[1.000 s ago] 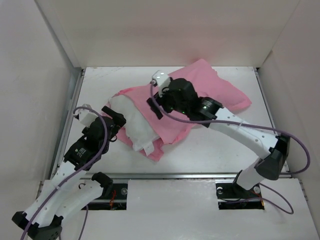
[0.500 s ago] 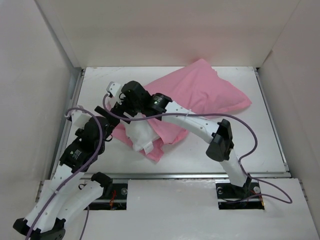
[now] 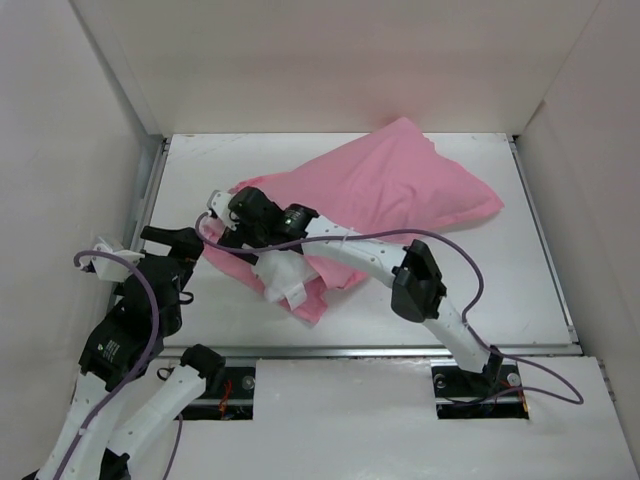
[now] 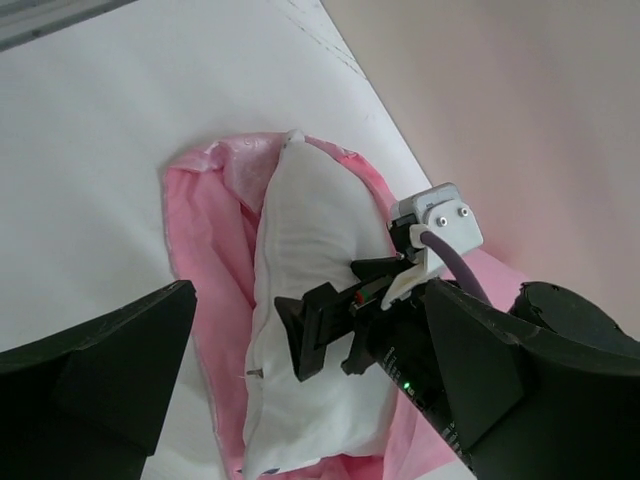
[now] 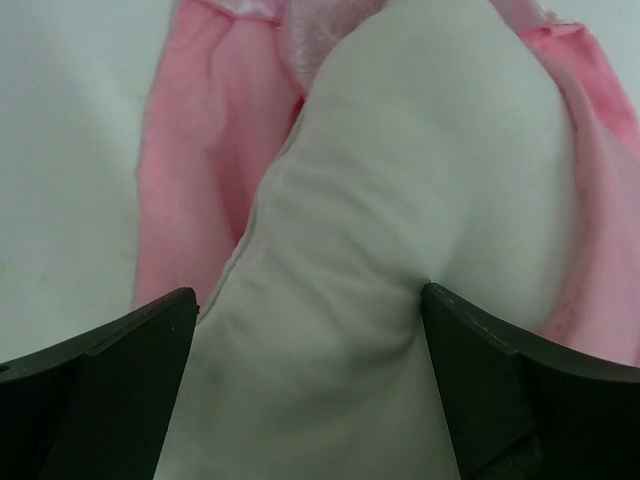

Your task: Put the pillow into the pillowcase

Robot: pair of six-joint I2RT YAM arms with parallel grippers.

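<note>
Pink satin pillowcase (image 3: 400,188) lies across the middle of the table (image 3: 480,290). The white pillow (image 3: 281,276) is mostly inside it, with one end bulging out of the mouth toward the near left. My right gripper (image 5: 307,292) is spread wide, its fingers straddling that exposed end and moving down towards it. I cannot quite tell from the wrist view whether they touch it yet. My left gripper (image 4: 308,310) is also spread, holds nothing and hangs off to the left. I judge the pillow light, soft and yielding, and the satin slippery. The best hold is the case's hem beside the mouth.
</note>
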